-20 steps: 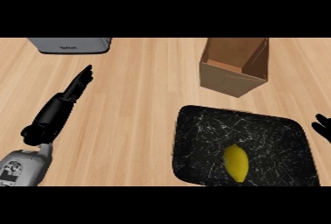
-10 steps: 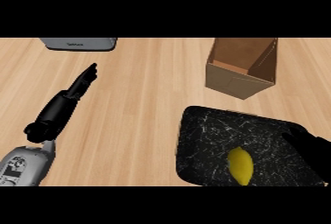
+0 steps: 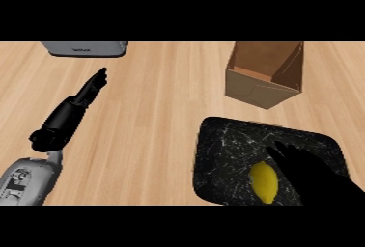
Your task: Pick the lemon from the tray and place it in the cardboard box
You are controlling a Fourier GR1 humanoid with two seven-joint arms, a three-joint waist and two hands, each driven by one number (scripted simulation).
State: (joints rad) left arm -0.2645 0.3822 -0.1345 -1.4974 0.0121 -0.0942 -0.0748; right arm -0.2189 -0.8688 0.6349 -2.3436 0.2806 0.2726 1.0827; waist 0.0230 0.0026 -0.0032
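Toward the lower right of the frame, the lemon is lying on the tray, near the tray's bottom edge. It is showing as a smooth, bright yellow oval, longer than it is wide, standing nearly upright in the picture with its ends narrowing a little. The tray is sitting as a dark, rounded rectangle with a black surface veined in pale marbled streaks, resting flat on the light wooden worktop.

Just right of the lemon, the right robot hand is reaching in from the lower right corner and lying over the tray. Its black fingers are stretching out straight toward the upper left, spread and not closing on anything; its edge is running just beside the fruit, though whether it is touching the peel cannot be told.

Above the tray, in the upper right, the cardboard box is standing on the worktop, well apart from the lemon, brown, with its open top showing the inner walls.

At the left of the frame, the left robot hand is resting over the bare wood, fingers straight and together, pointing up and to the right, holding nothing. At the upper left edge, a grey appliance is partly showing.
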